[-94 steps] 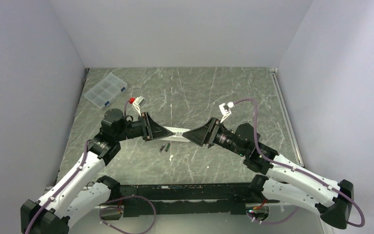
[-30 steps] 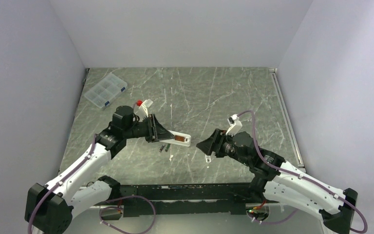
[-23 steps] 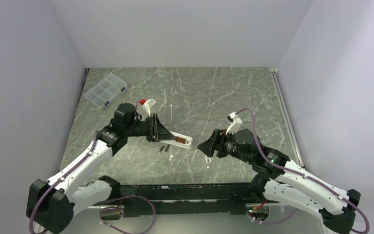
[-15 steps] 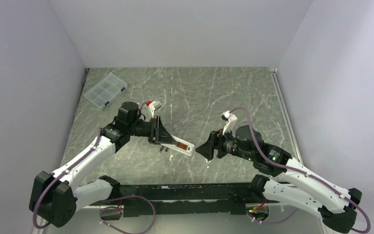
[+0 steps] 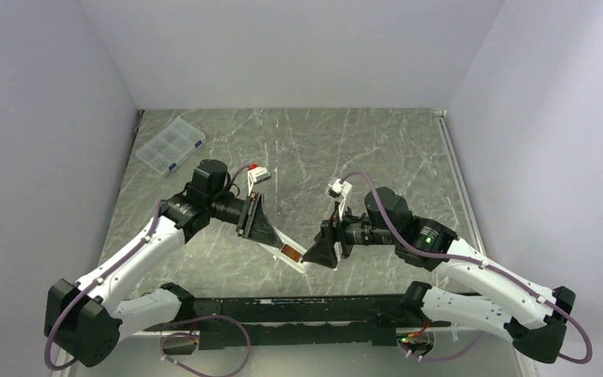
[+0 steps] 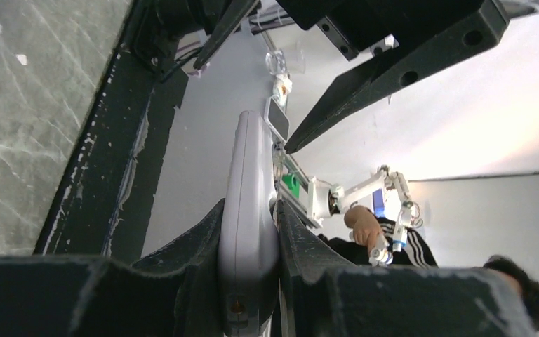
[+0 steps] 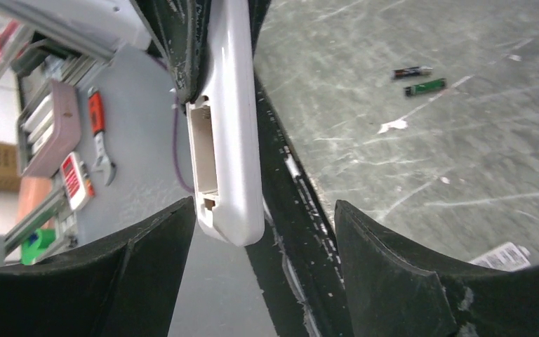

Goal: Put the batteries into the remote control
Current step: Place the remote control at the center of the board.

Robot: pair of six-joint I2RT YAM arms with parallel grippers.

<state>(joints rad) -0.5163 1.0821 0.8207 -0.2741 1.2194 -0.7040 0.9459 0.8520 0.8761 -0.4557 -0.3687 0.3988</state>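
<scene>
My left gripper [image 5: 271, 238] is shut on the white remote control [image 5: 290, 254] and holds it tilted in the air near the table's front edge, its reddish-brown battery recess facing up. In the left wrist view the remote control [image 6: 249, 161] sits clamped between the jaws of my left gripper [image 6: 249, 210]. My right gripper [image 5: 314, 255] is open, one jaw on each side of the remote's free end [image 7: 228, 140], not touching it. My right gripper [image 7: 263, 210] is empty. Two batteries, one black and one green, lie side by side on the table; the top view hides them behind the left gripper.
A clear compartment box with blue clips [image 5: 170, 145] stands at the back left. A small white flat piece [image 7: 502, 256] lies on the table by the right jaw. The black rail [image 5: 298, 306] runs along the table's near edge, just under the remote.
The left gripper has swung the remote toward the near edge. The right gripper, apart from it a second ago, has moved left and now straddles the remote's free end.
</scene>
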